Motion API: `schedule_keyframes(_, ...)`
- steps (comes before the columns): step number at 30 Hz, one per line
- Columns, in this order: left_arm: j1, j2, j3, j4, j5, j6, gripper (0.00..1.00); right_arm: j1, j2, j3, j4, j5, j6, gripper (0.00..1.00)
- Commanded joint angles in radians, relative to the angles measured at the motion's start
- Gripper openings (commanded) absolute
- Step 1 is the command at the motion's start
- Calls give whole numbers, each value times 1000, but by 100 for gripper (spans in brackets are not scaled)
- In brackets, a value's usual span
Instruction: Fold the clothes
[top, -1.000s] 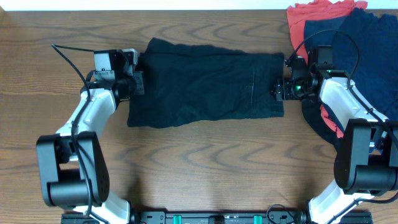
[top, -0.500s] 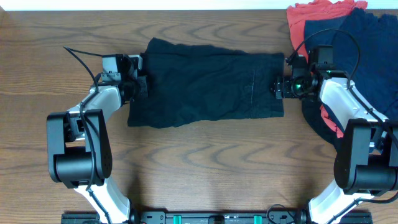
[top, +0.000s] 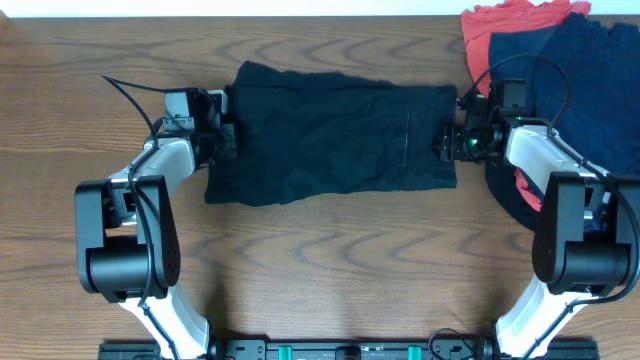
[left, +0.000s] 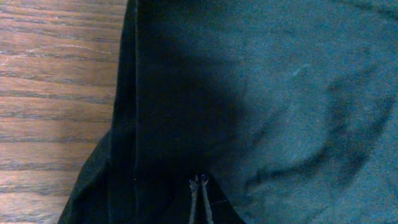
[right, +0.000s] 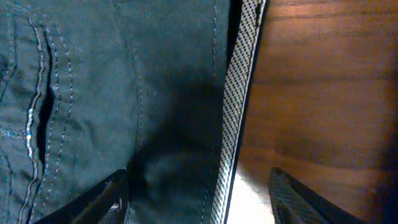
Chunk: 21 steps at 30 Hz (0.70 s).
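Observation:
Black shorts (top: 330, 130) lie spread flat across the middle of the table. My left gripper (top: 222, 135) is at their left edge. In the left wrist view it (left: 199, 182) is shut, its tips pinching the black fabric (left: 280, 93), which puckers around them. At the shorts' right edge, my right gripper (top: 447, 142) is open. In the right wrist view it (right: 202, 199) straddles the pale mesh-lined edge (right: 239, 112). One finger (right: 109, 196) is over the fabric and the other (right: 295, 199) over bare wood. A stitched pocket slit (right: 37, 106) shows at left.
A pile of navy (top: 580, 70) and coral-red (top: 500, 20) garments lies at the back right corner, behind and beside my right arm. Bare wooden table (top: 330, 260) stretches in front of the shorts.
The left arm swung its elbow in and its gripper shifted slightly right along the shorts' edge, staying shut. The right gripper's fingers narrowed a little.

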Motion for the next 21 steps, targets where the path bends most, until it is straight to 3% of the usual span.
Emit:
schedule_keyframes(1, 2, 16, 21, -8, -16, 10, 6, 16, 46, -10, 6, -3, 40, 67)
schedule_keyframes(6, 2, 16, 21, -8, -16, 10, 6, 29, 52, -10, 18, -3, 66, 58)
schedule_keyframes(9, 2, 16, 21, -8, -17, 10, 6, 40, 52, -11, 12, -19, 76, 31)
schedule_keyframes(14, 2, 16, 21, -8, -17, 10, 6, 60, 52, -11, 2, -24, 87, 21)
schedule_keyframes(18, 2, 16, 21, -9, -17, 11, 6, 60, 52, -11, 6, -8, 102, 3)
schedule_keyframes(21, 2, 16, 21, -13, -17, 10, 6, 46, 51, -10, 6, 10, 117, 1)
